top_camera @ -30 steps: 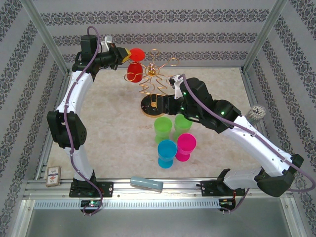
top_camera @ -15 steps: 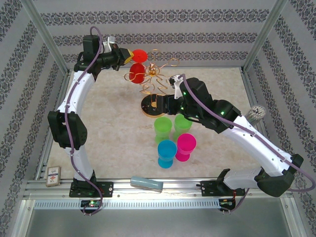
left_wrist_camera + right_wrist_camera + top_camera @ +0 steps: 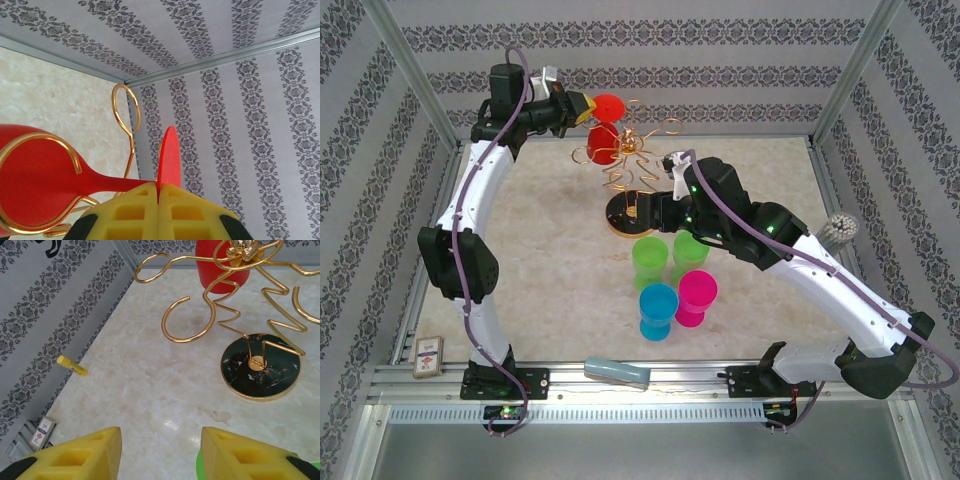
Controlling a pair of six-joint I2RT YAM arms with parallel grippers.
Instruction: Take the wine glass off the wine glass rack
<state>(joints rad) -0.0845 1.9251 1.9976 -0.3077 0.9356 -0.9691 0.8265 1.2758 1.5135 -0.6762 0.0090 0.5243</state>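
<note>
Now left pincer (image 3: 582, 105) clamps one red glass (image 3: 603, 141) at the rack (image 3: 632, 214); right pincer (image 3: 161, 438) gapes near four cups (image 3: 648, 258).

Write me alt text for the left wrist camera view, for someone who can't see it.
The left gripper is shut on the round foot of a red wine glass, seen edge-on; the stem runs left to the bowl, crossed by a curled loop of the gold wine glass rack. Behind lie a marbled tabletop and striped patterned walls.
</note>
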